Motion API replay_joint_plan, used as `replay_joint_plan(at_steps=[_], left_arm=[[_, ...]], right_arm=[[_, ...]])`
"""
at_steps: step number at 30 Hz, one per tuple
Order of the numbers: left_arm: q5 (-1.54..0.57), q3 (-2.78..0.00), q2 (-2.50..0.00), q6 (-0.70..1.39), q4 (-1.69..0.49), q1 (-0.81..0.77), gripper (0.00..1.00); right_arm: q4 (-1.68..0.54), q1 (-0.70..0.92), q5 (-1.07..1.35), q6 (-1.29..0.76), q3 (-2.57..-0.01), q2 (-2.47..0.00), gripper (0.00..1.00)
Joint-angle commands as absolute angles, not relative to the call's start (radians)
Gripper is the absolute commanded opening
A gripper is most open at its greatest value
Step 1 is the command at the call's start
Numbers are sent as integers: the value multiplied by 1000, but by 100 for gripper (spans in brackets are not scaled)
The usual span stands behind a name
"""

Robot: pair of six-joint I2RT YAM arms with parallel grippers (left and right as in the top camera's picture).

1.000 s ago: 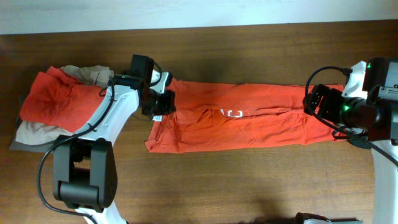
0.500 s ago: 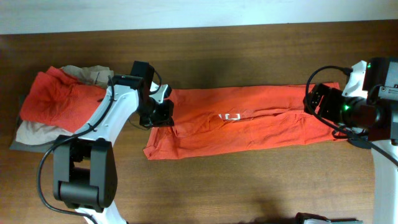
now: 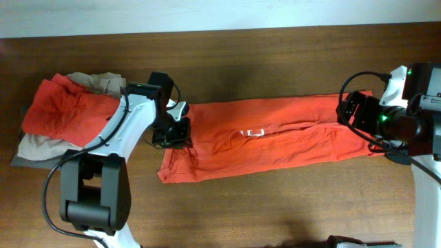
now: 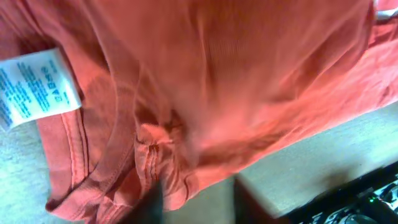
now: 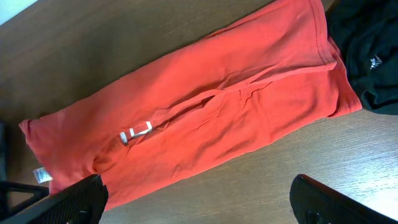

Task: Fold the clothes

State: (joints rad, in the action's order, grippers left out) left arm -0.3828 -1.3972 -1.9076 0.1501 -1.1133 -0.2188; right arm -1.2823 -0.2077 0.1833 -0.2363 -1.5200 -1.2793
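Note:
The clothes here are chiefly an orange-red T-shirt point(image 3: 275, 138), lying as a long folded strip across the table, white lettering point(image 3: 251, 131) showing at its middle. My left gripper point(image 3: 172, 131) is at the strip's left, neck end. In the left wrist view the collar and white neck label point(image 4: 37, 87) fill the frame, and my left gripper point(image 4: 200, 202) has its blurred dark fingers apart, with the shirt's edge and bare table between them. My right gripper point(image 3: 348, 110) hovers at the right end. The right wrist view shows it point(image 5: 202, 205) wide open over wood beside the shirt point(image 5: 205, 112).
A heap of more clothes, orange point(image 3: 62, 107) and beige point(image 3: 38, 146), lies at the table's left end behind my left arm. Something black and cloth-like point(image 5: 367, 56) sits beyond the shirt's right end. The table's far edge meets a white wall point(image 3: 207, 14).
My left gripper has moved toward the front edge, dragging the shirt's neck end with it, and its jaws have parted. The right arm has stayed put.

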Motion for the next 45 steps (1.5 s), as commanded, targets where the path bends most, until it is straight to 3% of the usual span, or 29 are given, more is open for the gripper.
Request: replay_joint_plan(at_steps=[1, 3, 8, 11, 13, 22, 30, 36, 45], left_arm=[[-353, -1409, -1889, 140, -1127, -220, 36], [-338, -1433, -1887, 140, -1143, -213, 26], [-240, -1553, -1873, 123, -1063, -187, 25], [-238, -1554, -1879, 60, -911, -189, 8], [-237, -1550, -1900, 46, -848, -196, 1], [-202, -1550, -2080, -46, -781, -223, 1], [103, -1550, -2115, 64, -895, -222, 1], [102, -1569, -2115, 65, -916, -222, 0], [74, -1852, -2082, 89, -1106, -228, 3]], right_arm=[[-1280, -210, 171, -241, -1522, -1276, 99], [-1280, -210, 171, -241, -1522, -1276, 99], [-1279, -210, 171, -241, -1522, -1279, 99], [-1279, -210, 171, -245, -1521, -1299, 99], [-1280, -210, 181, -245, -1517, -1320, 99], [-1280, -209, 232, -244, -1475, -1419, 94], [-1259, -209, 231, -244, -1475, -1419, 93], [-1257, -209, 230, -244, -1475, -1419, 94], [-1249, -210, 220, -241, -1475, -1420, 97]])
